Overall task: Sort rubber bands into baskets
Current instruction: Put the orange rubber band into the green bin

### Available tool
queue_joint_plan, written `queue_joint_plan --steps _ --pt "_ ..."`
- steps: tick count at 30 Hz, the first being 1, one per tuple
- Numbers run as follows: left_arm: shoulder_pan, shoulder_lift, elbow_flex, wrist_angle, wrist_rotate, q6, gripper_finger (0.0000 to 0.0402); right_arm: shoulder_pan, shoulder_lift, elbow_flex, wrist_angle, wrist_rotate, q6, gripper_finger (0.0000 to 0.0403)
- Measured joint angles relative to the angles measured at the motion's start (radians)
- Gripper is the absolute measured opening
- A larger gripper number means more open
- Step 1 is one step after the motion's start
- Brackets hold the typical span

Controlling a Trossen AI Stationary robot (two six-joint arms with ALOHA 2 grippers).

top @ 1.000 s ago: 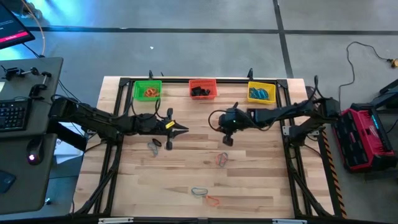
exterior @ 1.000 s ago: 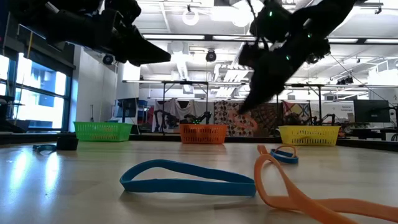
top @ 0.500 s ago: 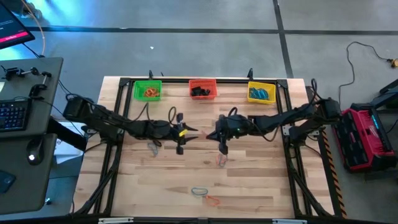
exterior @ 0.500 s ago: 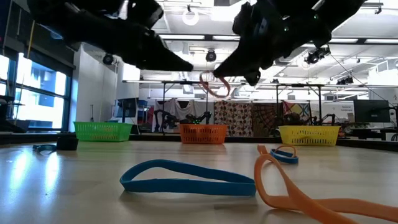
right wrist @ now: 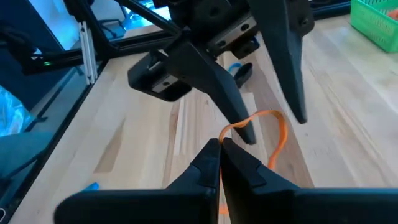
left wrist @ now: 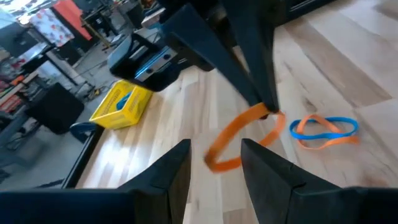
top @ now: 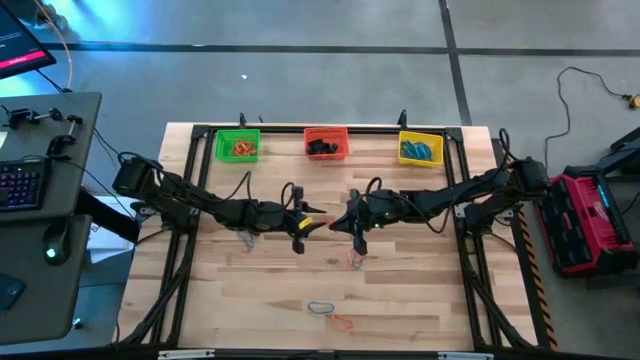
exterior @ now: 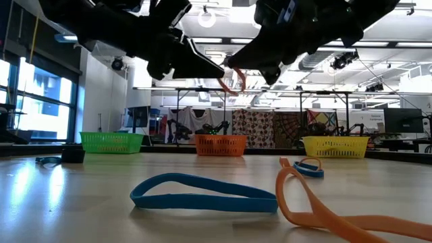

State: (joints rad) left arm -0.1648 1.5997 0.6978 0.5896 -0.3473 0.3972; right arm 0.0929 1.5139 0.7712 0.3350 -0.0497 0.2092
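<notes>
The wooden table (top: 420,290) carried a black frame along its edges, and both dark arms reached in over its middle, meeting tip to tip above the boards. Along the far edge stood the three baskets: the green basket (top: 237,146) on the left with orange bands inside, the red-orange basket (top: 326,142) in the middle with dark bands inside, and the yellow basket (top: 420,148) on the right with blue bands inside.

The left end effector (top: 316,222) hung above the table's centre with its fingers spread apart; in the left wrist view the two fingers stood on either side of an orange rubber band (left wrist: 242,137) without gripping it. The right end effector (top: 340,223) faced it from the other side, its fingers pressed together and pinching that same orange band, which dangled in the air between the two tips, clear of the table, as the low view showed (exterior: 233,81).

Other bands lay loose on the table. A blue and orange pair (top: 356,258) lay just below the right end effector, seen in the left wrist view as overlapping loops (left wrist: 323,132). A grey-teal band (top: 320,308) lay near the front edge, with an orange band (top: 342,322) just beside it. A grey band (top: 247,236) lay partly under the left arm.
</notes>
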Motion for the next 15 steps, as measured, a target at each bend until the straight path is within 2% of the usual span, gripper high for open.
queue_joint_plan --steps 6,15 --pt "0.000 0.000 0.000 -0.001 -0.038 0.002 0.0115 0.000 0.000 0.000 0.031 -0.017 0.015 0.0000" --pt "-0.030 0.000 0.000 0.015 -0.037 0.041 0.0007 0.000 0.000 0.000 0.029 -0.032 0.019 0.0000"
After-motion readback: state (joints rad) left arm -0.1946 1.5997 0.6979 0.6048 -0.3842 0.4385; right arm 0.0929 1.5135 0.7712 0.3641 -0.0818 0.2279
